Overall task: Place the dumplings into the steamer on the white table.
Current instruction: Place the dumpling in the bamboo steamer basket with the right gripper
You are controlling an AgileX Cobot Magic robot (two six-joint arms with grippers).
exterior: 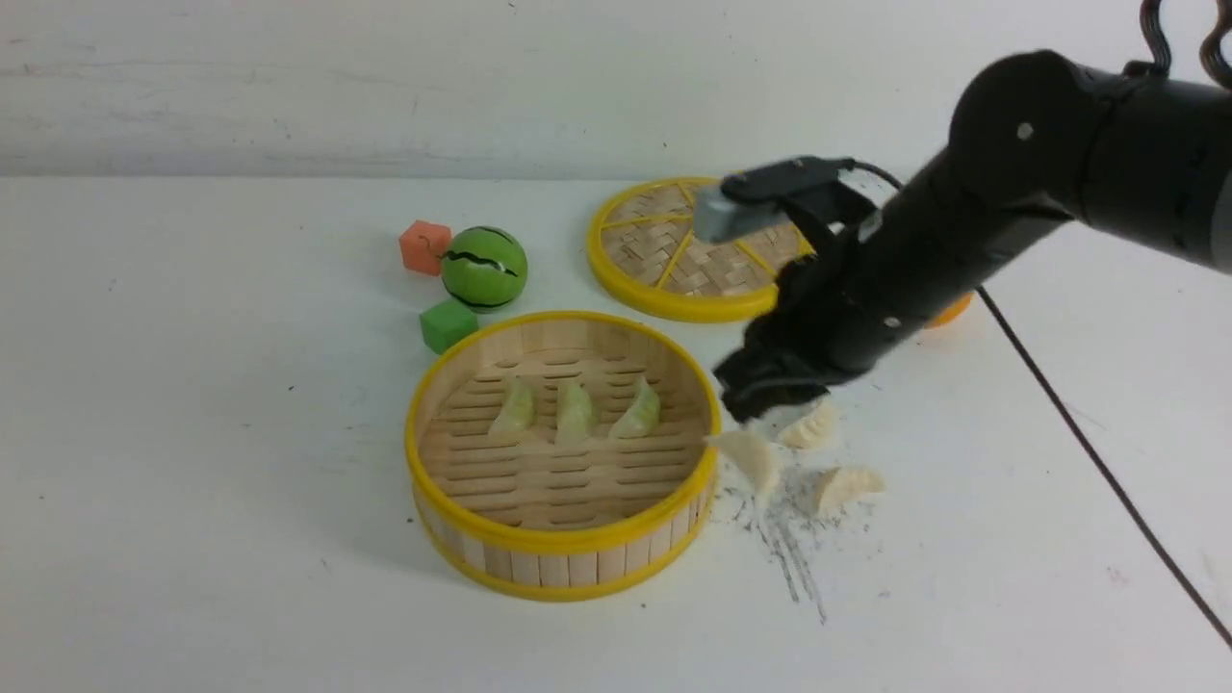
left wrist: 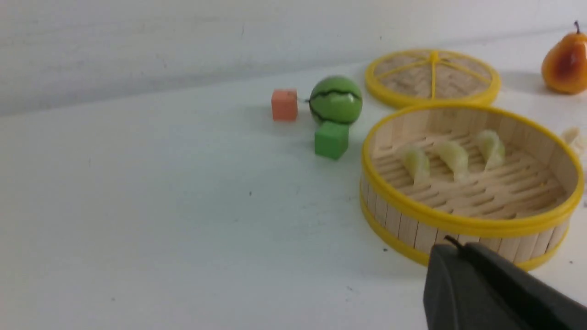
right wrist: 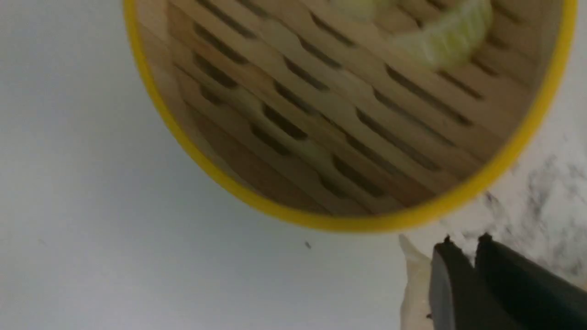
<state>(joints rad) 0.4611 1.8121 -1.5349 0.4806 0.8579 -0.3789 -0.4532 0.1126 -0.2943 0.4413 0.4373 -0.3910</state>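
Steamer [exterior: 563,539] sits mid-table [exterior: 192,433] in my front view, with three green dumplings [exterior: 575,411] in a row on its slats. My right tool [exterior: 770,399] is up off the table beside the rim, tips at the nearest cream dumpling [exterior: 753,460], which overlaps that rim in this view. Two other cream dumplings [exterior: 811,428] lie close by on the scuffed patch. Woven lid [exterior: 664,255], melon ball [exterior: 484,268], orange cube [exterior: 424,246] and green cube [exterior: 448,324] are behind.

Left wrist view: left tool [left wrist: 451,250] has its jaws pressed together with nothing in them, high over the table. A pear [left wrist: 566,59] stands at the back.

Right wrist view is blurry. The jaws are nearly together, and I think they're nipping the cream dumpling's edge.
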